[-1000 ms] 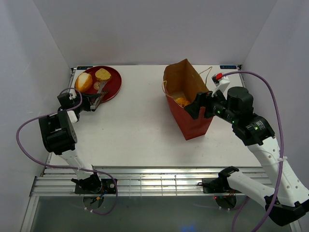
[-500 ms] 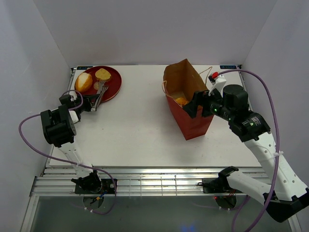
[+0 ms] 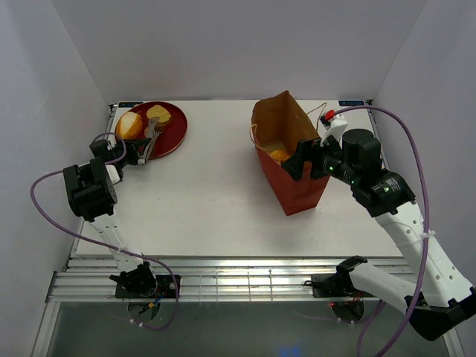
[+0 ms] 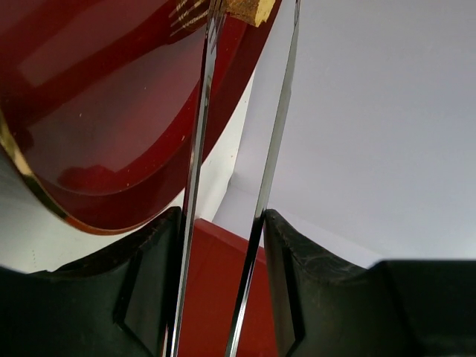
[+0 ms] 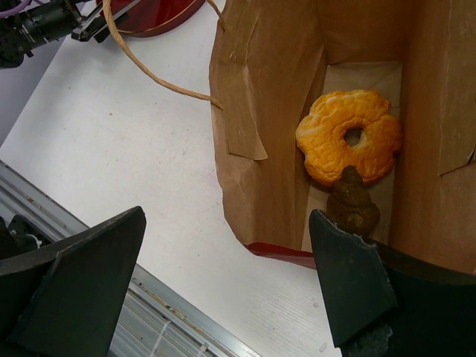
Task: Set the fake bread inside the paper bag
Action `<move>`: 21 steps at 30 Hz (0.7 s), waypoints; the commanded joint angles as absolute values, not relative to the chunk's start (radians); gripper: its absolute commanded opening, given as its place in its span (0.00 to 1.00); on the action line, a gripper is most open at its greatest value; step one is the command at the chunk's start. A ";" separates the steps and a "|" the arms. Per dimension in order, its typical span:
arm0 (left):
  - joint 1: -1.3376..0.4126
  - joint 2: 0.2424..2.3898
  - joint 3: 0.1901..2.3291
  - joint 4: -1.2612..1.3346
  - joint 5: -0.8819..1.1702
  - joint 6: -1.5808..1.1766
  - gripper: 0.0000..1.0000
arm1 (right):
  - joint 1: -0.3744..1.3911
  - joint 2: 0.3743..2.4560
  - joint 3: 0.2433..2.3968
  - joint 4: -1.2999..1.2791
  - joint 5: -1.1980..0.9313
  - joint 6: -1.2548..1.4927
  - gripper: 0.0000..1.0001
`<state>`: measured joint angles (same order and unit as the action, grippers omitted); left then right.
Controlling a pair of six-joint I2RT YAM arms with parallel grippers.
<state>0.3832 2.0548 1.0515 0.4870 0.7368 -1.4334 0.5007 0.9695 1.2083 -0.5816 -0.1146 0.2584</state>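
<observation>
A round red plate point(image 3: 169, 134) at the table's back left holds a golden oval roll point(image 3: 129, 124) and a yellow-brown piece point(image 3: 158, 114). My left gripper point(image 3: 134, 152) point(image 4: 223, 219) is part open around metal tongs point(image 3: 151, 135) point(image 4: 195, 149), whose tips reach over the plate point(image 4: 97, 111) to the yellow-brown piece point(image 4: 249, 9). The paper bag point(image 3: 297, 186) point(image 5: 260, 89) stands upright at the right. Inside lie an orange ridged bun point(image 5: 348, 145) point(image 3: 280, 155) and a dark brown piece point(image 5: 349, 204). My right gripper point(image 3: 305, 160) point(image 5: 227, 216) hangs open above the bag's near rim, holding nothing.
The white table point(image 3: 208, 193) is boxed in by pale walls on three sides. A pale string handle point(image 5: 149, 71) loops out from the bag over the table. Metal rails point(image 3: 238, 279) run along the near edge, and purple cables point(image 3: 416, 141) trail from both arms.
My left gripper has pushed the tongs farther over the plate, the tips now by the two breads. The right arm shifted slightly toward the bag, then held still, jaws unchanged.
</observation>
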 commanded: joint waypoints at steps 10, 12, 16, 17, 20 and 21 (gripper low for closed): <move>0.374 2.118 1.172 0.471 0.716 -1.413 0.57 | 0.508 0.988 1.236 -0.552 -0.098 0.242 0.96; 0.373 2.134 1.189 0.469 0.716 -1.411 0.56 | 0.506 0.992 1.235 -0.549 -0.098 0.242 0.96; 0.361 2.157 1.216 0.466 0.715 -1.408 0.55 | 0.508 0.996 1.235 -0.551 -0.094 0.238 0.96; 0.359 2.161 1.223 0.465 0.715 -1.408 0.54 | 0.506 0.996 1.235 -0.551 -0.092 0.236 0.96; 0.348 2.178 1.244 0.463 0.712 -1.410 0.53 | 0.506 0.996 1.235 -0.554 -0.084 0.233 0.96; 0.347 2.181 1.250 0.463 0.712 -1.410 0.52 | 0.508 0.996 1.235 -0.554 -0.083 0.232 0.96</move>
